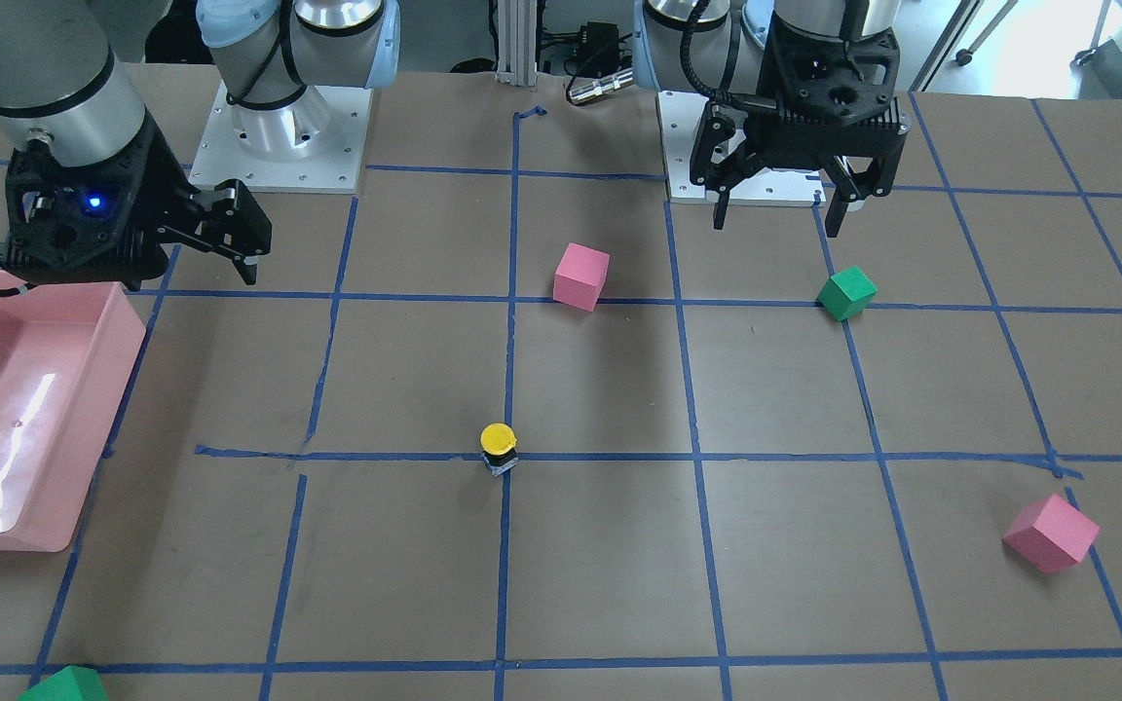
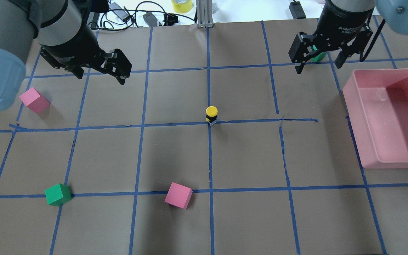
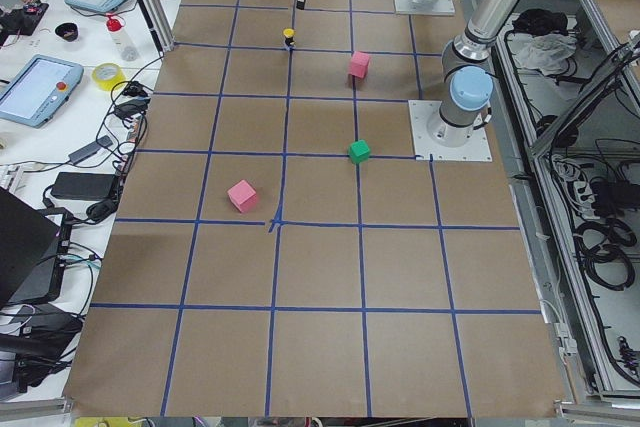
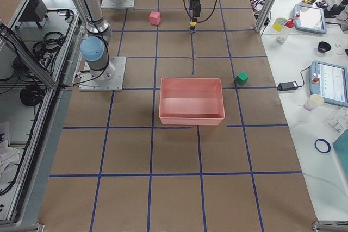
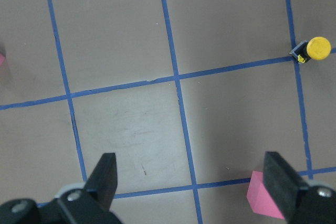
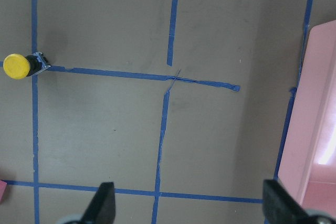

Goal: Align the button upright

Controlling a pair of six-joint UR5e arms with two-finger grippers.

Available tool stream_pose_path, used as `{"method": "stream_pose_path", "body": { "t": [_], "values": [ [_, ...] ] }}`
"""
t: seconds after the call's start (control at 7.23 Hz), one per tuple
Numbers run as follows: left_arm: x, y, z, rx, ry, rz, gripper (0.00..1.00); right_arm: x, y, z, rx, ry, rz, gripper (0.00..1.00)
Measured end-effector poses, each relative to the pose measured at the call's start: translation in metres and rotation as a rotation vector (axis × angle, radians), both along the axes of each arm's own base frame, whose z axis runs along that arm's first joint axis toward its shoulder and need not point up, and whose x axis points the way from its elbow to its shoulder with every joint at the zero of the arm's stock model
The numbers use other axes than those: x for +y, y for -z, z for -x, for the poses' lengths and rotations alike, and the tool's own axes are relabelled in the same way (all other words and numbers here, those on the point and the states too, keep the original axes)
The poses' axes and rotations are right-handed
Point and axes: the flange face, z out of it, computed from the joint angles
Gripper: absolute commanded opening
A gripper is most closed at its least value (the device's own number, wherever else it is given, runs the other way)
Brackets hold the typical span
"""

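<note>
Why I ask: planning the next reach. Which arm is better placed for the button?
Left, narrowly. The button stands cap-up at a tape crossing; both grippers are open and raised. Overhead, the left gripper looks slightly nearer than the right gripper.

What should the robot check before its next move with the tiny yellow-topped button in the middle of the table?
1. Tiny push-button with round yellow cap and black body stands cap up: ok.
2. Its grey base sits fully flat on the brown paper-covered table: cannot tell, too small.
3. Left gripper open and holding nothing: ok.
4. Right gripper open and holding nothing: ok.
5. Both grippers are well apart from the button: ok.
6. Nearest pink foam cube is not touching the button: ok.
</note>
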Motion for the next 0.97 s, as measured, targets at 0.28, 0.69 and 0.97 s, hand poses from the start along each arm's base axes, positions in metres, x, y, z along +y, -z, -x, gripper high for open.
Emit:
{"method": "stream_pose_path", "body": {
  "t": [0.28,0.69,0.97],
  "values": [
    [-0.0019,0.0025,-0.0006,0.006,-0.007,-0.003,1.0,0.0001,0.0001,0.0,0.0,0.001,-0.001,1.0],
    [-0.0025,0.0064,-0.0017,0.011,-0.026,-0.007,1.0,0.0,0.0,0.0,0.0,0.0,0.0,1.0],
    [-0.0023,0.0069,-0.003,0.013,-0.041,-0.008,1.0,0.0001,0.0001,0.0,0.0,0.001,-0.001,1.0]
  ]
}}
